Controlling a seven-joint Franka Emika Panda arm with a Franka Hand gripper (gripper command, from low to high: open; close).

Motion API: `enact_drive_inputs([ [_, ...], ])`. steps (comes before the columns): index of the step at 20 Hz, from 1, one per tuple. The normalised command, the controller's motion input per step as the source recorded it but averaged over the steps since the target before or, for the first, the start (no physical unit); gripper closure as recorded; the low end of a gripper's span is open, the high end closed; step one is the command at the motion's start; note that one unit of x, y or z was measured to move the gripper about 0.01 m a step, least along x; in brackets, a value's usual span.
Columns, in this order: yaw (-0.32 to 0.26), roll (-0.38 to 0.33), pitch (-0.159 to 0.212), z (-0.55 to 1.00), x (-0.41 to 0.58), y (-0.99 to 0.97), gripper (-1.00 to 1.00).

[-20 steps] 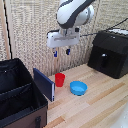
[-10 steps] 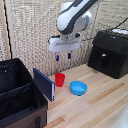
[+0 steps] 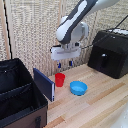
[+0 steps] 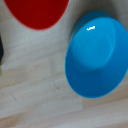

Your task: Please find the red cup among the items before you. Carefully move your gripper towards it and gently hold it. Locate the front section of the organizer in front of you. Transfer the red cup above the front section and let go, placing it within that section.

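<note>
Nearest, the organizer sat at the worktop edge, its front section open-topped. Beyond the blue book the red cup stood upright, free on all sides, the blue bowl just beside it. Above hung the hand, fingers spread, holding nothing.

Cup upright on worktop, just right of the blue book in the exterior view. Bowl right of cup and nearer, close but apart. Organizer at left; front section its near compartment. Cased machine far right. Gripper hangs above cup, slightly farther back.
</note>
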Motion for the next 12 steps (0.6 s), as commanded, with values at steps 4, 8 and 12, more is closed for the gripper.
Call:
enact_drive_inputs([
  [4,0.01,0.017,0.043,-0.44,0.174,-0.24,-1.0],
  [8,0.016,0.007,0.051,-0.43,0.063,-0.2,-1.0],
  [12,0.052,-0.014,-0.013,-0.36,0.24,-0.01,-1.0],
])
